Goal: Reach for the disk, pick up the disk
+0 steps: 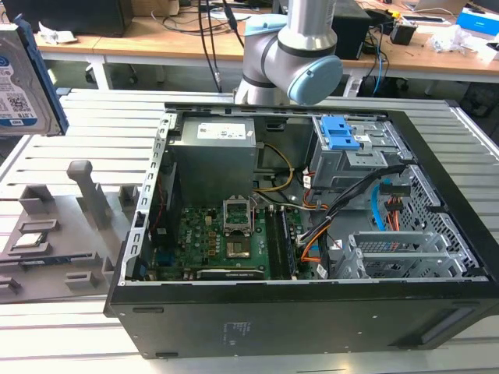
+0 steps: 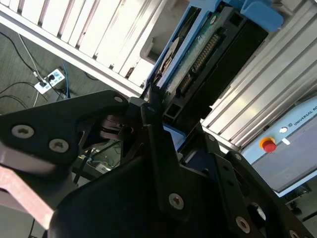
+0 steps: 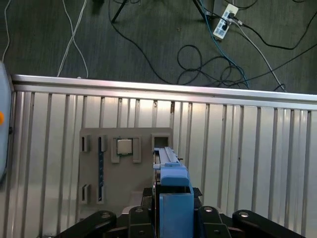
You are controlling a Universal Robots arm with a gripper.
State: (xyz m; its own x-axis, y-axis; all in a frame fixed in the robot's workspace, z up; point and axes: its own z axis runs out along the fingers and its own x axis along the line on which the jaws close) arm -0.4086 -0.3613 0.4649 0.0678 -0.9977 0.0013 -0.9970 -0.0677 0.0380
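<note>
A robotics lab, by the look of it: an opened computer tower (image 1: 312,331) on a ribbed aluminium bench (image 1: 101,125), cluttered wooden desks (image 1: 160,39) behind, a power strip (image 3: 224,22) and loose cables (image 3: 208,74) on the floor (image 3: 148,44)

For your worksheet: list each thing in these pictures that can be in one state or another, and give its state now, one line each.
disk: gripped by the hand, up off the table, standing on edge.
hand: shut on the disk.
computer case: lying on its side, side panel off, inside open to view.
grey fixture plate: lying flat on the ribbed table, below the disk in the first wrist view.
</note>
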